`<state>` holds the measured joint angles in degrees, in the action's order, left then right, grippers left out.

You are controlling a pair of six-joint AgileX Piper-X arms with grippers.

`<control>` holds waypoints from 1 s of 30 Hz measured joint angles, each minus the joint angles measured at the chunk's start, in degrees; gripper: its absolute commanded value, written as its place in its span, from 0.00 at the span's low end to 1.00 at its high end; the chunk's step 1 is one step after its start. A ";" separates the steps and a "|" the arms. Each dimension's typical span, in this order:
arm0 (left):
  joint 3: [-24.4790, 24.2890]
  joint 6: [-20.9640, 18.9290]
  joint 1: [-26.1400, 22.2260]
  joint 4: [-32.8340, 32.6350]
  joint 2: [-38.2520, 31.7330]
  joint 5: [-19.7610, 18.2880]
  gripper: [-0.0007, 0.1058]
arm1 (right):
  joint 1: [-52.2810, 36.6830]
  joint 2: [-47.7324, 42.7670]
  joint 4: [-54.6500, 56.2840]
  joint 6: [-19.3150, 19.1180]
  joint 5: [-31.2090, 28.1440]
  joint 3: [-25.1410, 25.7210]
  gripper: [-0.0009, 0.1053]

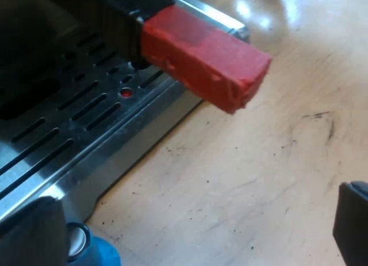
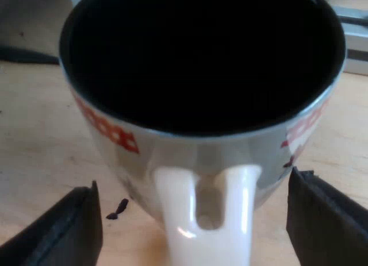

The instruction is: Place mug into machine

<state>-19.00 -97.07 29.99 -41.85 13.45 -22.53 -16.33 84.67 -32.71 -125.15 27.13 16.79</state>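
The desk (image 1: 241, 185) is pale wood with a smooth sheen, dotted with fine dark specks (image 1: 286, 144) and marked by a curved dark scuff (image 1: 325, 121). Bright light glares (image 1: 253, 10) off its surface.

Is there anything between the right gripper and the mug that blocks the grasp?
Nothing visible does. The right gripper is open, and the white handle of the mug stands between its fingers, touching neither. Only small dark crumbs lie on the table nearby.
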 measured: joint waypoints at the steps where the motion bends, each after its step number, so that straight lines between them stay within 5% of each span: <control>1: 0.00 0.00 0.00 0.00 0.00 -0.16 0.90 | 0.00 0.00 -0.26 0.00 -0.12 0.00 0.65; 5: 0.00 0.00 0.00 0.00 0.00 -0.16 0.90 | 0.00 0.00 -0.57 0.00 -0.34 0.00 0.51; 12: 0.00 0.00 0.00 0.00 0.00 -0.16 0.90 | 0.00 0.00 -0.57 0.50 -0.41 0.00 0.02; 30: -0.58 0.00 0.00 0.04 0.00 -1.27 0.90 | 0.00 -5.00 -0.13 2.11 2.09 -0.55 0.01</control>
<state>-19.58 -97.07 29.99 -41.81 13.45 -23.80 -16.33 79.67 -32.83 -123.03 29.22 16.23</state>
